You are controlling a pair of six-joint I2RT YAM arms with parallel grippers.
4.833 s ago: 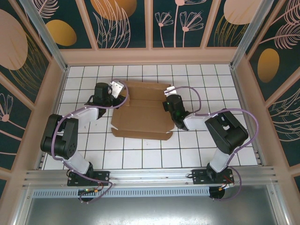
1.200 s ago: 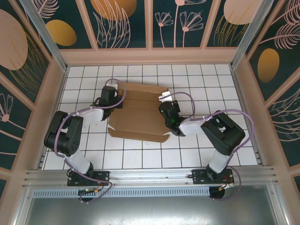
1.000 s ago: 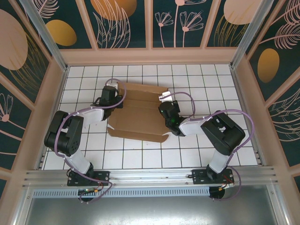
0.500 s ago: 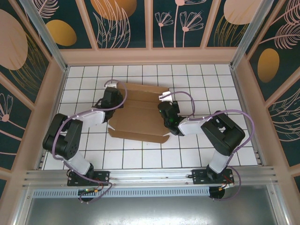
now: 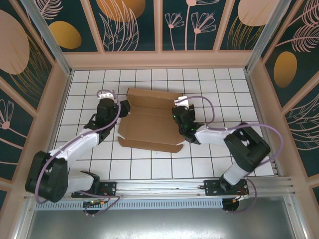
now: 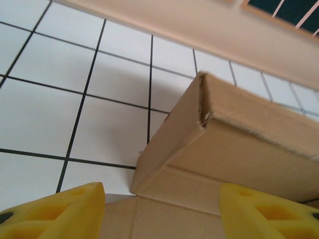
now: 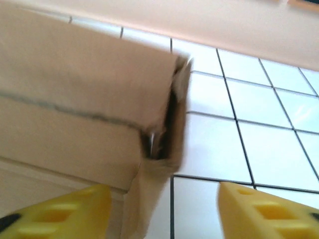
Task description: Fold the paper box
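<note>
The paper box [image 5: 149,119] lies mid-way across the desk [image 5: 209,164], back wall raised. My left hand [image 6: 159,199] and right hand [image 7: 164,204] straddle its 2 rear corners, both wide and gripping nothing, placed, I judge, to steady that wall.

No readable text, labels, brands or numbers for you: paper box [image 5: 149,122] plain brown, wall panels [image 5: 127,25] floral pattern only.
</note>
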